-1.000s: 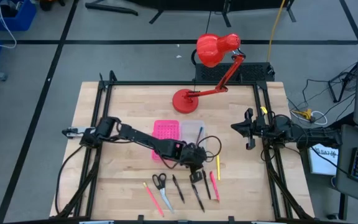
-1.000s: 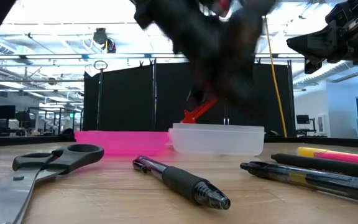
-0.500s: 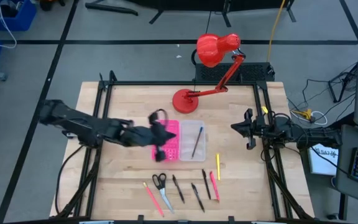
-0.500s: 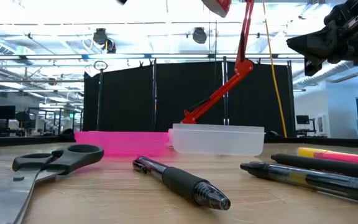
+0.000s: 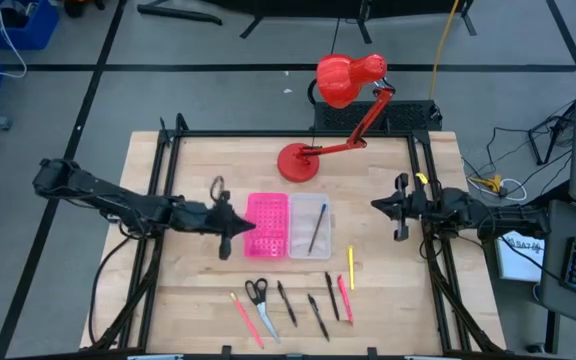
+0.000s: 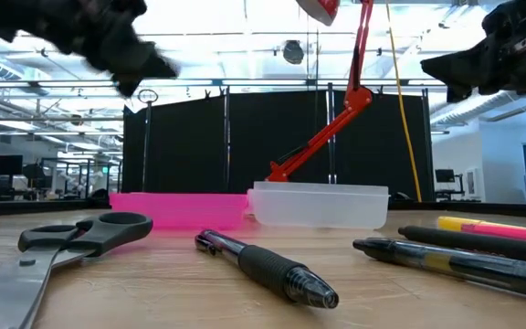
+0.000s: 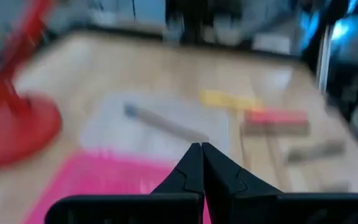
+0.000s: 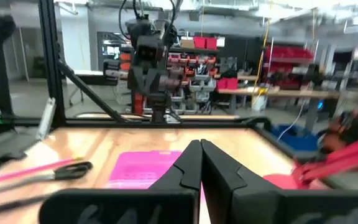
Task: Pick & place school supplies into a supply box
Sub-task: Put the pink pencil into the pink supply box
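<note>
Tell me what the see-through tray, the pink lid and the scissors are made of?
The clear tray looks like frosted plastic: light glows through its cloudy walls. The pink lid is probably plastic too, bright, with rows of dots. The scissors seem to have dull grey metal blades and matte black handles, likely plastic.

1 pen lies in the supply box, scissors before it.
</note>
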